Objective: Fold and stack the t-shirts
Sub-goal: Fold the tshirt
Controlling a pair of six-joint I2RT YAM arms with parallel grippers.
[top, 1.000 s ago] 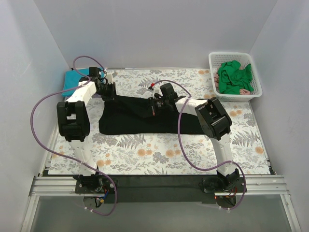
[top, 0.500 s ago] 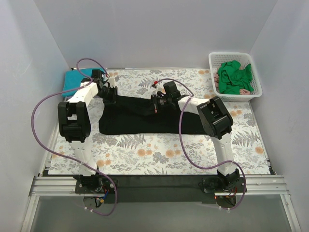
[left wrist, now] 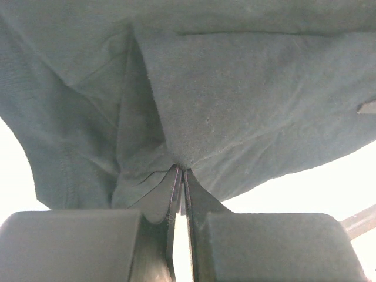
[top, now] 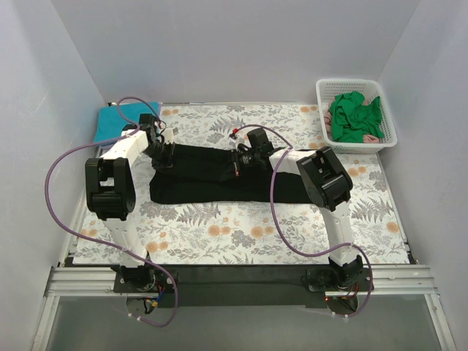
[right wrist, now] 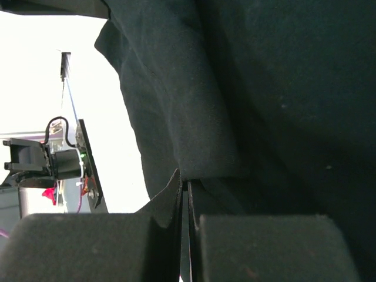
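Left gripper [left wrist: 181,172] and right gripper [right wrist: 184,180] each pinch the black t-shirt [top: 212,179] across its middle.

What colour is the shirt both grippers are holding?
The shirt is black, clearest in the top external view.

Top camera looks down from behind the near edge over the whole table [top: 219,227]; each wrist camera sits tight against the black t-shirt [top: 205,183], shared by all three views.

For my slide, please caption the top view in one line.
Left hand and right hand pinch a black shirt across its middle; green shirts lie in a white basket.
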